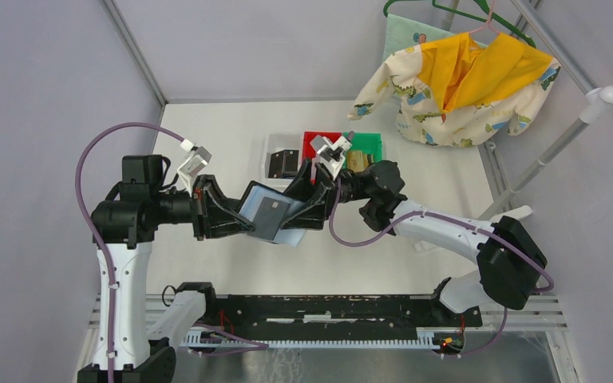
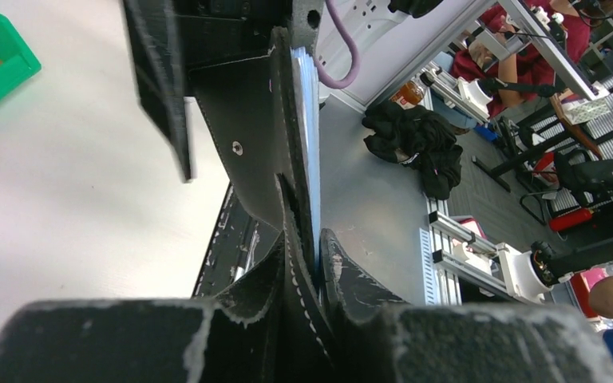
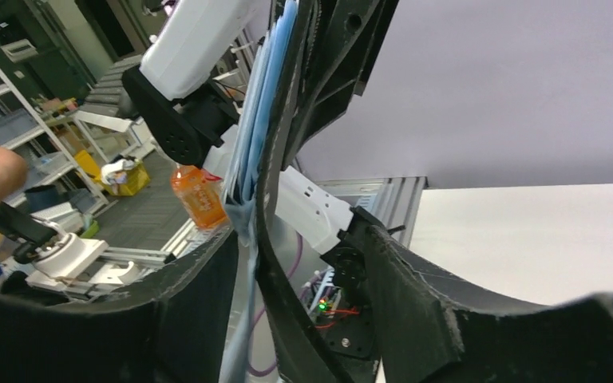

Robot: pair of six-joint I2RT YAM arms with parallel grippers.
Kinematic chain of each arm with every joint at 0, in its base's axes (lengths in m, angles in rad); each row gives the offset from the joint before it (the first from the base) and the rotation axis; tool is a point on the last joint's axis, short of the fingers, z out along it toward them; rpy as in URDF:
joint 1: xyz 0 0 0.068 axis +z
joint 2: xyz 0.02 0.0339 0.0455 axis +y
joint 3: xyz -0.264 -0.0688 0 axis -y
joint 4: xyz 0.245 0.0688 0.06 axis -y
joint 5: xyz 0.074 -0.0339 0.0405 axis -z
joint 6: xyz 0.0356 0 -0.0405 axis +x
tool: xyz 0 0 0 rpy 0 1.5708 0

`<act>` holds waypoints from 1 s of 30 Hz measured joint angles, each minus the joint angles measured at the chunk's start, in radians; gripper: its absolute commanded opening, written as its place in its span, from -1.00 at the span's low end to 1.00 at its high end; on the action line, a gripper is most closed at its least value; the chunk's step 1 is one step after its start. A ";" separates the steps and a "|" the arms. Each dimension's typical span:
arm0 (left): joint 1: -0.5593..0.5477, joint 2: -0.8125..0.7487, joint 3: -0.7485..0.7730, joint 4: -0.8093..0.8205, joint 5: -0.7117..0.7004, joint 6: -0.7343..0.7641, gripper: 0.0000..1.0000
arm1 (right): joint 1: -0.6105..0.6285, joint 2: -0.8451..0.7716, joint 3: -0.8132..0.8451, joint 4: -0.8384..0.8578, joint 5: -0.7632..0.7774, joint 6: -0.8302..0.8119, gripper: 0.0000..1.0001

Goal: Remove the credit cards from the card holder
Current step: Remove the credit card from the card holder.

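The card holder [image 1: 275, 217] is held open above the table's middle between my two grippers, its light blue-grey inside facing up. A dark grey card [image 1: 271, 213] lies in it. My left gripper [image 1: 243, 219] is shut on the holder's left edge; in the left wrist view the jaws [image 2: 317, 259] pinch the black stitched cover [image 2: 259, 136] and the blue lining. My right gripper [image 1: 303, 209] is at the holder's right edge. In the right wrist view its fingers [image 3: 415, 295] stand apart, with the cover [image 3: 283, 303] and lining between them.
At the back stand a white bin [image 1: 270, 169] with a black card [image 1: 285, 163], a red bin [image 1: 313, 140] and a green bin [image 1: 369, 144] with a tan-gold card [image 1: 357, 159]. Clothes [image 1: 463, 80] hang at the back right. A black rail [image 1: 327, 313] runs along the near edge.
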 measured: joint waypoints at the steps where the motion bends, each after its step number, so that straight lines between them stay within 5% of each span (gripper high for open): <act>1: 0.000 0.000 0.000 0.000 0.000 -0.002 -0.96 | 0.000 0.002 -0.014 0.031 0.000 0.030 0.01; 5: 0.000 0.000 0.000 0.005 -0.001 -0.007 -0.91 | 0.000 0.023 -0.035 0.194 -0.006 0.162 -0.56; 10: 0.000 0.000 0.000 0.024 -0.009 -0.016 -0.43 | -0.002 0.037 -0.035 0.296 -0.013 0.248 -1.00; 21: 0.000 -0.013 0.000 0.058 -0.006 -0.059 -0.33 | -0.002 0.043 -0.035 0.266 -0.007 0.252 -1.00; 30: 0.000 -0.010 0.000 0.070 -0.007 -0.072 -0.83 | -0.002 0.042 -0.048 0.276 -0.005 0.248 -1.00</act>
